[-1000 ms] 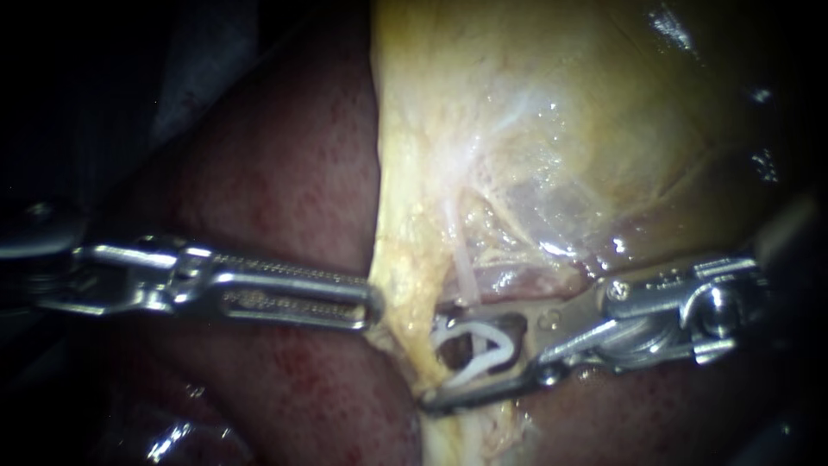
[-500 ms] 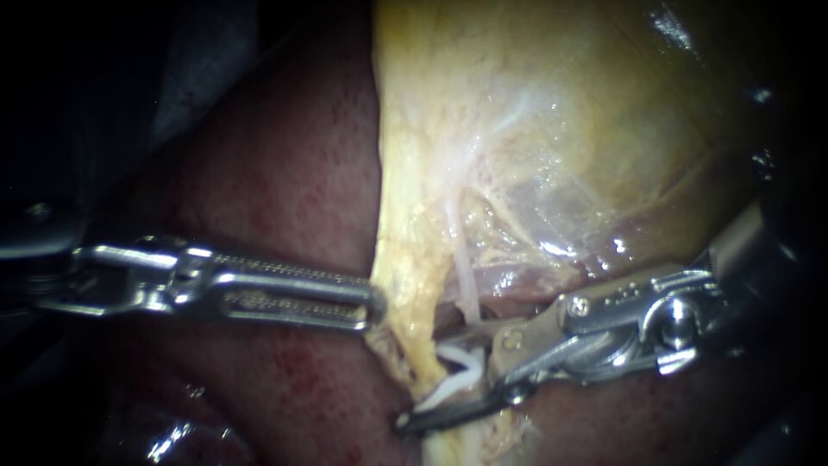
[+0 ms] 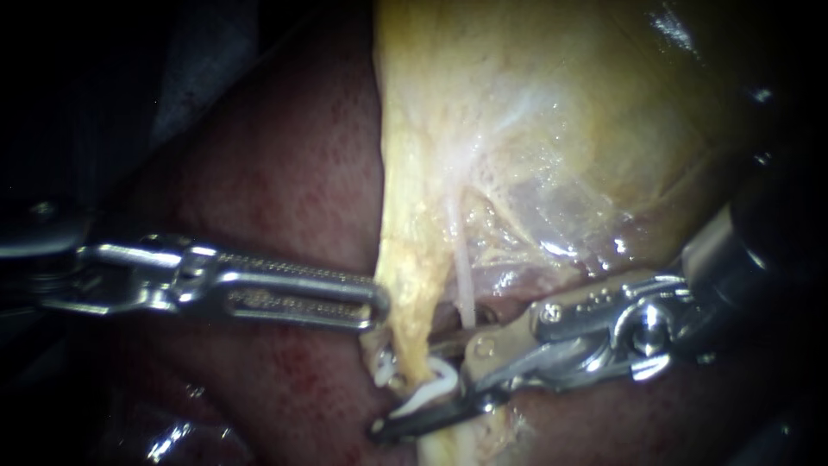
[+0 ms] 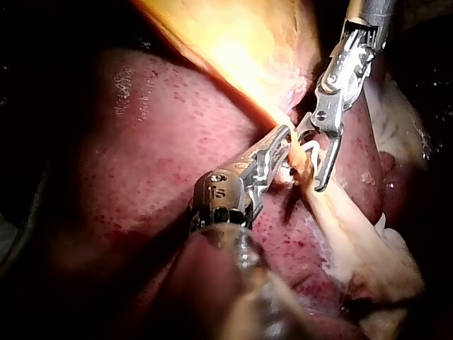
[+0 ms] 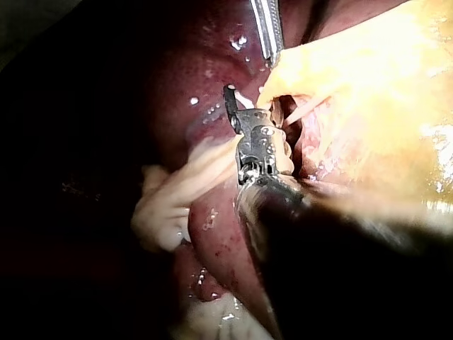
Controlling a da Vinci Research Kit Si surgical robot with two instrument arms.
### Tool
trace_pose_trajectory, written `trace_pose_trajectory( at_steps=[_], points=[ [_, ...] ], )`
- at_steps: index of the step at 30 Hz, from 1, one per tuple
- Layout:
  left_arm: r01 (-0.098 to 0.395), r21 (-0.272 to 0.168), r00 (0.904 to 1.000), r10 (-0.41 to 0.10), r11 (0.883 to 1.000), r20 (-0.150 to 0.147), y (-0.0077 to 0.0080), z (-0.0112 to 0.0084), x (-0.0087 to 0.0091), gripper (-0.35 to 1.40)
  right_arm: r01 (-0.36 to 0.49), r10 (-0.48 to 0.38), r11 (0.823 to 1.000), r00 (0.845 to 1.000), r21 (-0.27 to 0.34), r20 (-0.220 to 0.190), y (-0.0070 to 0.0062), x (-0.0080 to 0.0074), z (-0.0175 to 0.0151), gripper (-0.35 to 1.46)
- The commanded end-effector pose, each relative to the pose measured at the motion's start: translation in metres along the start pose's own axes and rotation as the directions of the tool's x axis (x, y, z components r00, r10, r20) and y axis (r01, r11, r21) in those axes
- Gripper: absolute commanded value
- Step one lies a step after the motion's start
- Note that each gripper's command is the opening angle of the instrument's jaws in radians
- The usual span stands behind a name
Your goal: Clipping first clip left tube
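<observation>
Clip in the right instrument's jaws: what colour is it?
White. The small curved clip shows best in the endoscope view.

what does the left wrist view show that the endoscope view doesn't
Only the left wrist view: the left tool's wrist joint seen from behind, and the pale tissue band stretching well beyond the right tool. Only the endoscope view: the thin pale tube running down behind the right tool's jaws, and the gallbladder's broad wall. Both: the left tool's jaws shut on the band's edge, the white clip in the right tool's jaws straddling the band, and the liver beneath.
</observation>
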Motion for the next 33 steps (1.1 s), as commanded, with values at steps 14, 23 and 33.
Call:
trace_pose_trajectory(
  at_steps=[14,23,33],
  points=[
    [0.0,0.0,1.0,0.0,1.0,0.0,0.0001,0.0001,0.0,-0.35,-0.075,0.075,0.997,0.997,0.002,-0.001,0.0002,-0.0003,-0.0004,0.0],
    [0.0,0.0,1.0,0.0,1.0,0.0,0.0002,0.0001,0.0,-0.35,-0.077,0.077,0.997,0.997,-0.004,0.018,0.0015,-0.0005,-0.0014,-0.18],
    [0.0,0.0,1.0,0.0,1.0,0.0,0.0003,0.0001,0.0,-0.35,-0.077,0.077,0.997,0.997,-0.004,0.018,0.0014,-0.0005,-0.0014,-0.19]
  ],
)
